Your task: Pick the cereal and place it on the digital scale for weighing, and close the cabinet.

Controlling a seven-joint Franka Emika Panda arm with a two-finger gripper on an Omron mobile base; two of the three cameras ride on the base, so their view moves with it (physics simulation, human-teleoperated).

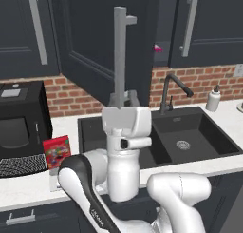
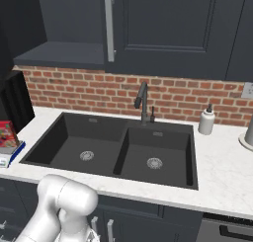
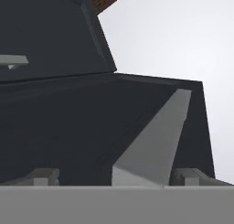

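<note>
Fingers [image 3: 114,177] spread wide, holding nothing, w/ the grey bar handle [image 3: 153,143] of the open cabinet door [image 1: 107,42] running between them, close in front. Door swung out over the sink [image 1: 190,134]. Cereal [image 1: 57,153] upright on the digital scale [image 1: 53,180] at left, on the counter [image 1: 28,187] just beside the black appliance [image 1: 21,122]. Right base view: cereal [image 2: 7,133] at far left edge, faucet [image 2: 142,103] behind the sink, soap bottle [image 2: 206,120] to its right.

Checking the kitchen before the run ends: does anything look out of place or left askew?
Yes. The cabinet door above the sink stands swung open over the counter, unlike the shut doors beside it. The open gripper straddles its bar handle. The cereal stands upright at the counter's left.
</note>
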